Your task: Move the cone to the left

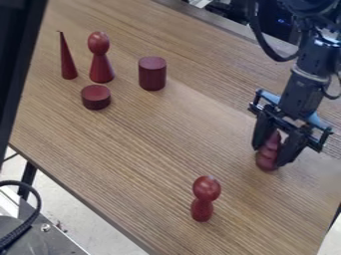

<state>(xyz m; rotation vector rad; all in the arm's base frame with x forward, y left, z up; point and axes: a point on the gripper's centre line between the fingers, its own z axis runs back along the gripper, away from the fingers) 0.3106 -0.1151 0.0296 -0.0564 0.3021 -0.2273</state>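
At the right side of the table, my gripper points down with its fingers on both sides of a dark red ridged, tapering piece. The fingers press close against it and cover part of its sides; its rounded base shows below them, at or just above the wood. A slim, pointed red cone stands upright at the upper left, far from the gripper.
Beside the slim cone stand a round-headed red figure, a short disc and a cylinder. Another round-headed piece is near the front, lower left of the gripper. The wooden table has its front edge running diagonally at lower left.
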